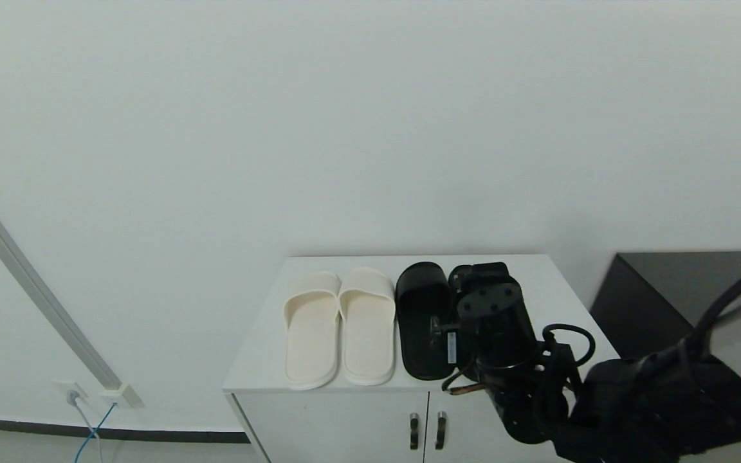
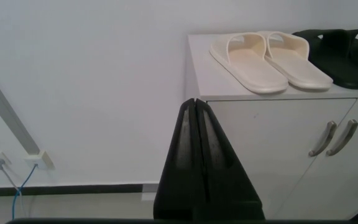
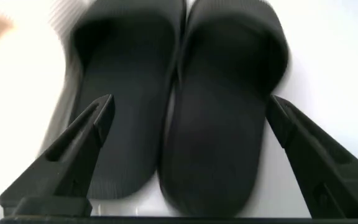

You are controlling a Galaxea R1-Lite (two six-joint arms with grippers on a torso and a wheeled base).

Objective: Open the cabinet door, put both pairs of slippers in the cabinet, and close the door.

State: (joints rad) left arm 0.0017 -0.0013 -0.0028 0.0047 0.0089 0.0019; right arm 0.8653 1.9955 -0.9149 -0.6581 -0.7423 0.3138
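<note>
Black slippers (image 3: 222,124) side by side on cabinet top (image 1: 258,360), under right tool (image 3: 190,102), fingers spread wide, grasping nothing. Cream slippers (image 1: 339,328) just beside, leftward. Cabinet doors (image 1: 345,424) closed. Left tool (image 2: 196,106) clenched, empty, beside cabinet.

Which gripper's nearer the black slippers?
Right. The right gripper is open directly over the black slippers on the cabinet; the left gripper, shut, sits off the cabinet's left side.
</note>
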